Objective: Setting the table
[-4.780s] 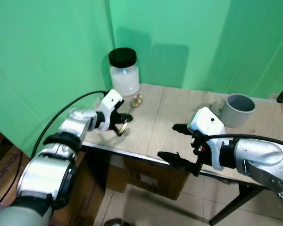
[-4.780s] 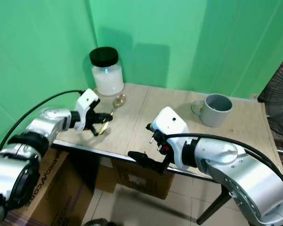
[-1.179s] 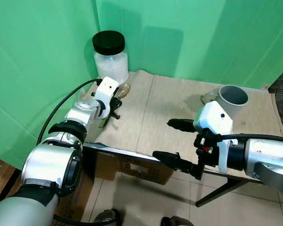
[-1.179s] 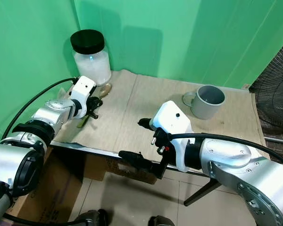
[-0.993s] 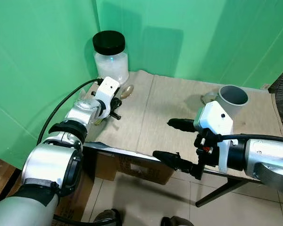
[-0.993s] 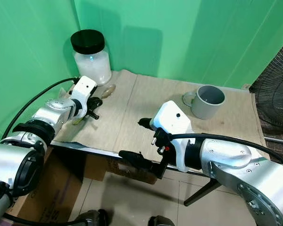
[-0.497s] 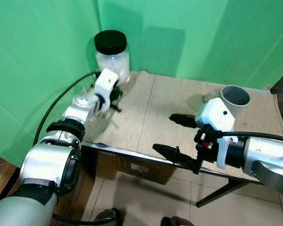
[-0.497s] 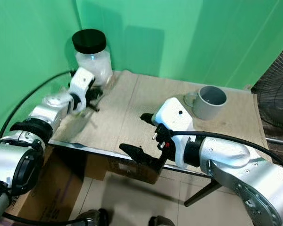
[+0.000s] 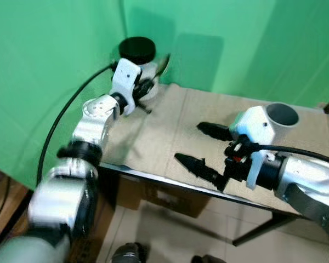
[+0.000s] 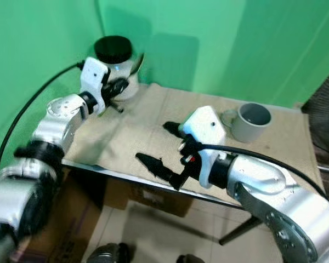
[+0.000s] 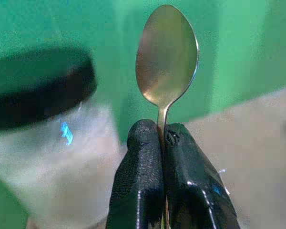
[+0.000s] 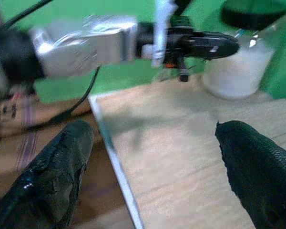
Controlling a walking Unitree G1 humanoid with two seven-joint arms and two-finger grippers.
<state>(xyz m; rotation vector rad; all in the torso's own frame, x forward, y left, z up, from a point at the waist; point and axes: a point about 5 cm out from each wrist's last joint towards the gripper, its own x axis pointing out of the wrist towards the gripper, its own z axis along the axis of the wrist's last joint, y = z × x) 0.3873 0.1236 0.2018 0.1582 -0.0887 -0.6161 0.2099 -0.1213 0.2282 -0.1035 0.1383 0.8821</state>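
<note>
Closest to the camera, in the lower middle of the head views, the right gripper (image 9: pixel 207 148) hangs over the near edge of the wooden table (image 9: pixel 170 137) with its two black fingers spread wide apart and nothing between them. One finger reaches out past the table's front edge, the other lies over the tabletop nearer the middle. From the right wrist camera both fingertips (image 12: pixel 55 174) show as dark blurred lumps at the lower corners, with bare table between them.

Under the table, a cardboard box (image 9: pixel 159 197) sits on the tiled floor.

Further back on the right side of the frame, a grey mug (image 10: pixel 251 121) stands on the table, its handle turned toward the middle; the white housing of the right wrist covers part of it in the left eye view.

At the far left corner of the table, in the upper left of the frame, the left gripper (image 9: pixel 147 87) is raised above the tabletop just in front of a glass jar (image 10: pixel 118 68) with a black lid and white contents. Its fingers (image 11: pixel 140 176) are pressed together on the handle of a metal spoon (image 11: pixel 166 55). The handle runs down between the two pads, and the bowl sticks up clear beyond the fingertips, standing upright against the green backdrop (image 9: pixel 236 38). The spoon is off the table, close beside the jar's lid; whether it touches the jar I cannot tell, as the view is blurred there.
</note>
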